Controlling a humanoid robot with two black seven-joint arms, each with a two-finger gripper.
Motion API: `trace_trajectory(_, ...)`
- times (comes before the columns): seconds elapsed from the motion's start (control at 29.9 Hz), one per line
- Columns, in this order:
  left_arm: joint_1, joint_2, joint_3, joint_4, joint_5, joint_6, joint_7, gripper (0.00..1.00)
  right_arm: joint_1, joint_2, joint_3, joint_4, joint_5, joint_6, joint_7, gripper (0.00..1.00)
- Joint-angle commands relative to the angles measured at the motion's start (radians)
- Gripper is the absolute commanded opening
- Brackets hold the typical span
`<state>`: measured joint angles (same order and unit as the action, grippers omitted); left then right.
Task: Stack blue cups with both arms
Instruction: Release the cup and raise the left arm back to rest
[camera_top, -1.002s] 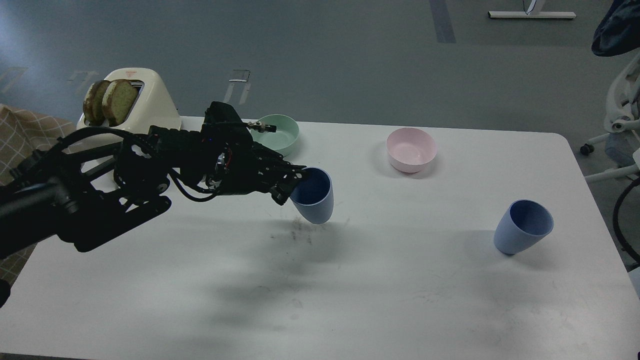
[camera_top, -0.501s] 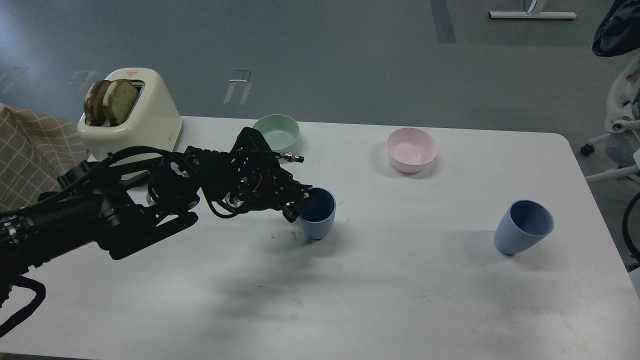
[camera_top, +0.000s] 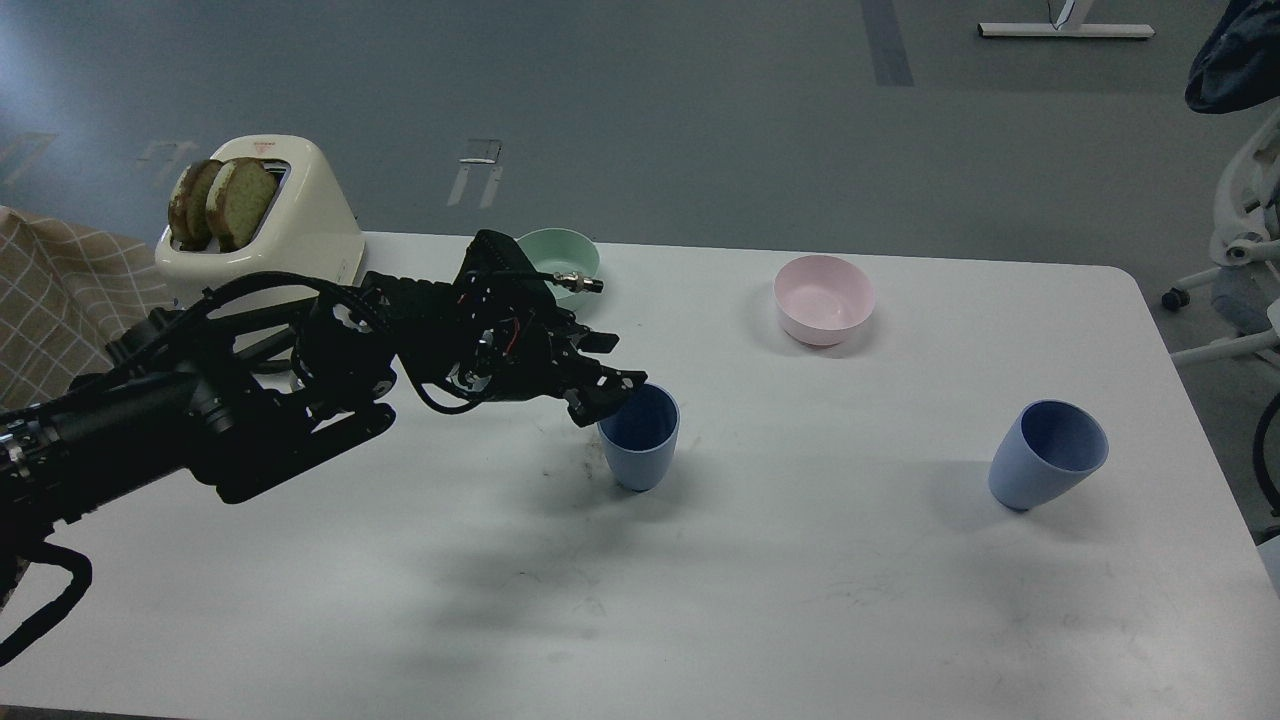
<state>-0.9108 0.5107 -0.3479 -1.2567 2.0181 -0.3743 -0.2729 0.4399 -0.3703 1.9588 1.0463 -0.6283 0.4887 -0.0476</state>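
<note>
cups (camera_top: 640, 437) (camera_top: 1047, 454) | dusty-blue, tapered, upright | left pincer (camera_top: 603, 385) beside rim

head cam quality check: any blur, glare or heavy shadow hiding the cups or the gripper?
Head view: sharp, no motion blur; both blue cups, the near one and the far-right one, have crisp rims. Soft diffuse shadows on the white table, no harsh glare. The left gripper is black on black, so its fingers are hard to separate. The right arm is out of frame.

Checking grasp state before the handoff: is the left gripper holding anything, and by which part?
Holding nothing. The left gripper is at the far-left rim of the middle blue cup, which stands upright on the table, and its dark fingers are open.
</note>
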Motion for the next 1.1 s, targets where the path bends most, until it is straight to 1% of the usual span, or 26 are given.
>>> trace_trajectory(0.0, -0.013, 0.029, -0.065, -0.001, -0.104, 0.001, -0.003, 0.86, -0.001, -0.041, 0.0, 0.001, 0.001, 0.0, 0.0, 1.0)
trace_trajectory(0.07, -0.011, 0.06, -0.146, 0.0, -0.2, 0.014, -0.008, 0.88, -0.007, -0.084, -0.012, 0.014, -0.002, 0.0, -0.005, 1.0)
trace_trajectory(0.1, -0.011, 0.06, -0.146, 0.0, -0.2, 0.014, -0.008, 0.88, -0.007, -0.084, -0.012, 0.014, -0.002, 0.0, -0.005, 1.0)
trace_trajectory(0.17, 0.001, 0.077, -0.229, 0.002, -0.32, 0.04, -0.012, 0.91, -0.047, -0.139, -0.044, 0.047, -0.005, 0.0, -0.005, 1.0)
trace_trajectory(0.2, 0.007, 0.086, -0.284, 0.002, -0.423, 0.06, -0.018, 0.95, -0.068, -0.174, -0.079, 0.099, -0.007, 0.0, -0.003, 1.0)
trace_trajectory(0.27, 0.061, 0.1, -0.374, 0.01, -0.687, 0.077, -0.031, 0.97, -0.113, -0.237, -0.118, 0.194, -0.013, 0.0, -0.003, 1.0)
trace_trajectory(0.3, 0.061, 0.1, -0.375, 0.01, -0.688, 0.077, -0.031, 0.97, -0.113, -0.237, -0.118, 0.195, -0.013, 0.0, -0.003, 1.0)
trace_trajectory(0.33, 0.082, 0.104, -0.42, 0.01, -0.814, 0.077, -0.032, 0.97, -0.144, -0.261, -0.127, 0.234, -0.019, 0.0, -0.003, 1.0)
trace_trajectory(0.37, 0.09, 0.106, -0.445, 0.011, -0.87, 0.077, -0.032, 0.97, -0.159, -0.275, -0.13, 0.253, -0.024, 0.0, -0.003, 1.0)
trace_trajectory(0.43, 0.148, 0.106, -0.557, 0.013, -1.042, 0.077, -0.037, 0.97, -0.217, -0.317, -0.155, 0.331, -0.095, 0.0, -0.003, 1.0)
trace_trajectory(0.47, 0.165, 0.106, -0.592, 0.017, -1.074, 0.077, -0.04, 0.98, -0.228, -0.321, -0.159, 0.348, -0.122, 0.0, -0.005, 1.0)
trace_trajectory(0.5, 0.2, 0.104, -0.671, 0.034, -1.129, 0.074, -0.049, 0.98, -0.252, -0.328, -0.162, 0.378, -0.176, 0.0, -0.005, 1.0)
trace_trajectory(0.57, 0.231, 0.1, -0.747, 0.054, -1.179, 0.068, -0.055, 0.98, -0.274, -0.328, -0.164, 0.399, -0.241, 0.0, -0.003, 1.0)
trace_trajectory(0.63, 0.274, 0.097, -0.863, 0.091, -1.274, 0.063, -0.058, 0.98, -0.296, -0.34, -0.164, 0.422, -0.391, 0.0, 0.0, 1.0)
trace_trajectory(0.7, 0.305, 0.097, -0.911, 0.114, -1.341, 0.063, -0.058, 0.98, -0.299, -0.351, -0.164, 0.441, -0.497, 0.0, 0.005, 1.0)
trace_trajectory(0.77, 0.323, 0.097, -0.931, 0.126, -1.389, 0.063, -0.06, 0.98, -0.299, -0.357, -0.166, 0.457, -0.575, 0.0, 0.009, 1.0)
trace_trajectory(0.8, 0.34, 0.098, -0.954, 0.129, -1.441, 0.063, -0.058, 0.98, -0.302, -0.369, -0.169, 0.472, -0.668, 0.0, 0.014, 1.0)
trace_trajectory(0.84, 0.358, 0.098, -0.979, 0.129, -1.49, 0.066, -0.052, 0.98, -0.309, -0.383, -0.179, 0.492, -0.764, 0.0, 0.034, 1.0)
trace_trajectory(0.87, 0.368, 0.098, -0.99, 0.129, -1.51, 0.069, -0.049, 0.98, -0.317, -0.392, -0.188, 0.503, -0.809, 0.0, 0.05, 1.0)
trace_trajectory(0.9, 0.378, 0.098, -1.002, 0.129, -1.539, 0.069, -0.046, 0.98, -0.332, -0.413, -0.213, 0.52, -0.897, 0.0, 0.084, 1.0)
trace_trajectory(0.94, 0.379, 0.1, -1.004, 0.131, -1.546, 0.069, -0.046, 0.98, -0.337, -0.423, -0.228, 0.527, -0.944, 0.0, 0.097, 1.0)
trace_trajectory(1.0, 0.379, 0.103, -1.002, 0.144, -1.546, 0.066, -0.045, 0.98, -0.343, -0.435, -0.277, 0.54, -1.063, 0.0, 0.112, 1.0)
trace_trajectory(1.07, 0.375, 0.103, -1.001, 0.187, -1.549, 0.063, -0.045, 0.98, -0.343, -0.438, -0.322, 0.546, -1.131, 0.0, 0.114, 1.0)
